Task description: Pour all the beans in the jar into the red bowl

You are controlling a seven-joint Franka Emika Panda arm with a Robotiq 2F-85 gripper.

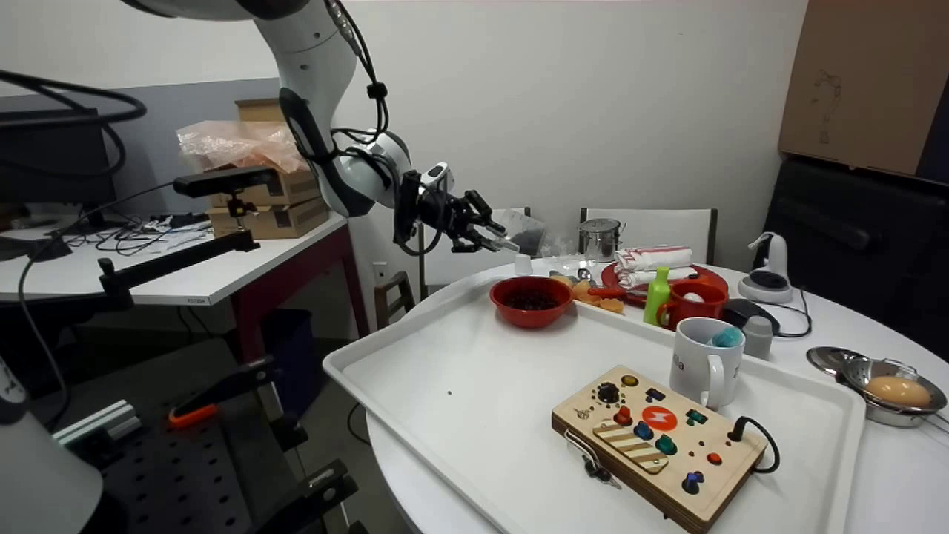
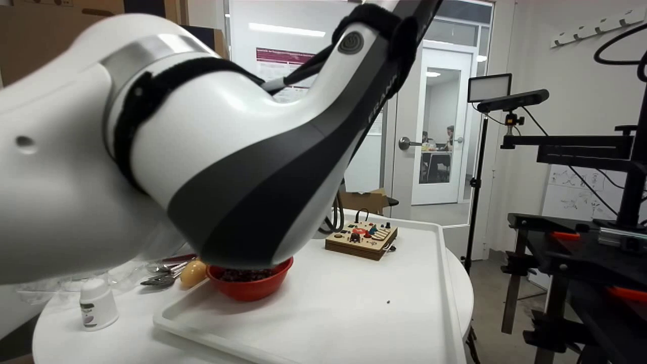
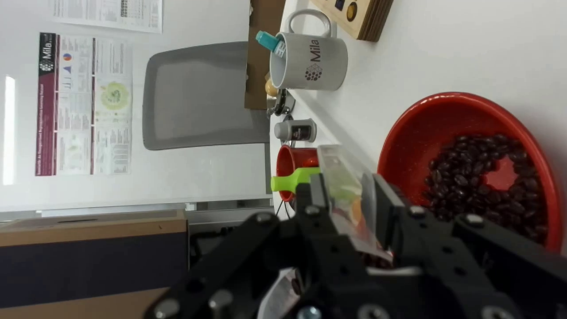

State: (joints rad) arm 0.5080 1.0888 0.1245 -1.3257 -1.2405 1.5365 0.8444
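On the tray's far edge sits the red bowl (image 1: pixel 530 317) (image 2: pixel 252 290), seen in both exterior views. Dark beans (image 3: pixel 460 177) cover much of its bottom around a small bare red patch. My gripper (image 3: pixel 352 190) is shut on a see-through wall of the jar (image 3: pixel 339 177), just beside the bowl in the wrist view. A few dark beans (image 3: pixel 374 261) show low between the fingers; whether they lie inside the jar I cannot tell. In an exterior view the gripper (image 1: pixel 500 236) hangs above and behind the bowl. Elsewhere the arm hides it.
A white tray (image 1: pixel 415 415) carries a wooden knob box (image 1: pixel 660 445), a Mila mug (image 1: pixel 689 367) and one loose bean (image 2: pixel 388 302). Beyond its rim stand a green bottle (image 1: pixel 657 297), a red mug (image 1: pixel 697 300) and a white bottle (image 2: pixel 97 306). An egg-shaped thing (image 2: pixel 193 273) lies beside the bowl.
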